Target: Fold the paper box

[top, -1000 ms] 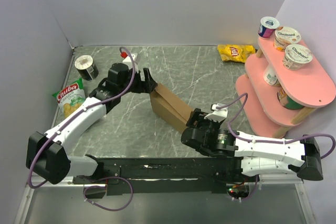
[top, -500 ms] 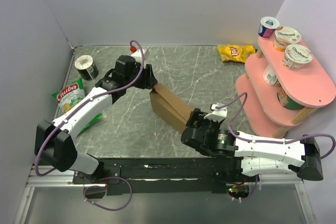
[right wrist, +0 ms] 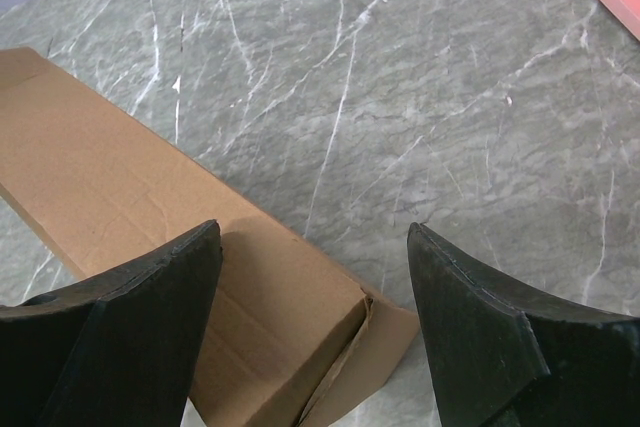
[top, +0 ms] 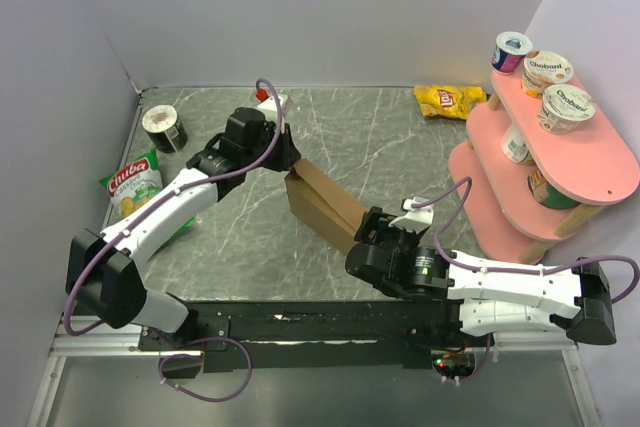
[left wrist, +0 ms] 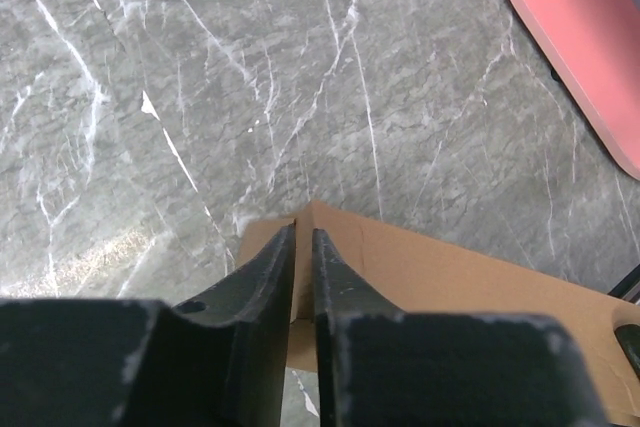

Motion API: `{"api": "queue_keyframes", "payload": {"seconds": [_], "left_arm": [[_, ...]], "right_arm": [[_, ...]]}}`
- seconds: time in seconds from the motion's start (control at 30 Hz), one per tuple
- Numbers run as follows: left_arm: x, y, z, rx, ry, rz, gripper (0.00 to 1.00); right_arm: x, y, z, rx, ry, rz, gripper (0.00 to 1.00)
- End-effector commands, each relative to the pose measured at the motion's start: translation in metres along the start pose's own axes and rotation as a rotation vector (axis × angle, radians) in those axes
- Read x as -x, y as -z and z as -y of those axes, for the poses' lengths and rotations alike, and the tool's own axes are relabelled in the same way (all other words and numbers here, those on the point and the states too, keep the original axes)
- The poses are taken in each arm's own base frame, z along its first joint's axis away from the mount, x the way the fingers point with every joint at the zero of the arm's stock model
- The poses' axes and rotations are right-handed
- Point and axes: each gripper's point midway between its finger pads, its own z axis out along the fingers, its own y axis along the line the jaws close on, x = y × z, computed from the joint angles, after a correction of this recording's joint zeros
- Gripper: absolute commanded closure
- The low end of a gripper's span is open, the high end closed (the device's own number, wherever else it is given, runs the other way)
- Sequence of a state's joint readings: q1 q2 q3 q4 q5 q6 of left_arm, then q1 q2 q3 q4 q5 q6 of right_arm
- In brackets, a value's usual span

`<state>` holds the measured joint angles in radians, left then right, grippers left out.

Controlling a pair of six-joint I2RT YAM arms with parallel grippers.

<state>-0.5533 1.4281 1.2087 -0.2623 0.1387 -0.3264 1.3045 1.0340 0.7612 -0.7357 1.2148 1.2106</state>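
The paper box (top: 325, 202) is a long brown cardboard box lying aslant mid-table. My left gripper (top: 289, 161) is at its far end. In the left wrist view its fingers (left wrist: 270, 277) stand almost together, and an upright flap edge of the paper box (left wrist: 450, 277) is pinched between them at the left gripper (left wrist: 303, 237). My right gripper (top: 374, 230) hovers over the near end. In the right wrist view the right gripper (right wrist: 315, 230) stands wide open, and the paper box (right wrist: 130, 187) has its end flap slightly ajar below it.
A pink three-tier shelf (top: 600, 175) with yogurt cups stands at the right. A yellow chip bag (top: 450, 100) lies at the back. A green snack bag (top: 135, 187) and a dark can (top: 164, 128) are at the left. Walls close the back and sides.
My left arm has swung right to the box's far end and its jaws have closed from wide open onto the flap. The right arm and the box have stayed put.
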Motion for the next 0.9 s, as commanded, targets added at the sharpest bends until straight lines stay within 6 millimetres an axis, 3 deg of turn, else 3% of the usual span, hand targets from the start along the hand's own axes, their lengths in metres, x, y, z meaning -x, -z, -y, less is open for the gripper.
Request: {"api": "queue_keyframes", "payload": {"seconds": [0.0, 0.47, 0.87], "left_arm": [[-0.040, 0.000, -0.007, 0.030, 0.008, -0.114, 0.86], [-0.107, 0.003, -0.026, 0.089, 0.126, -0.204, 0.93], [-0.144, 0.003, -0.037, 0.121, 0.216, -0.212, 0.93]], "right_arm": [[-0.057, 0.007, 0.051, -0.049, 0.347, -0.206, 0.19], [-0.059, 0.007, 0.054, -0.055, 0.342, -0.212, 0.18], [-0.058, 0.008, 0.054, -0.053, 0.346, -0.213, 0.17]]}}
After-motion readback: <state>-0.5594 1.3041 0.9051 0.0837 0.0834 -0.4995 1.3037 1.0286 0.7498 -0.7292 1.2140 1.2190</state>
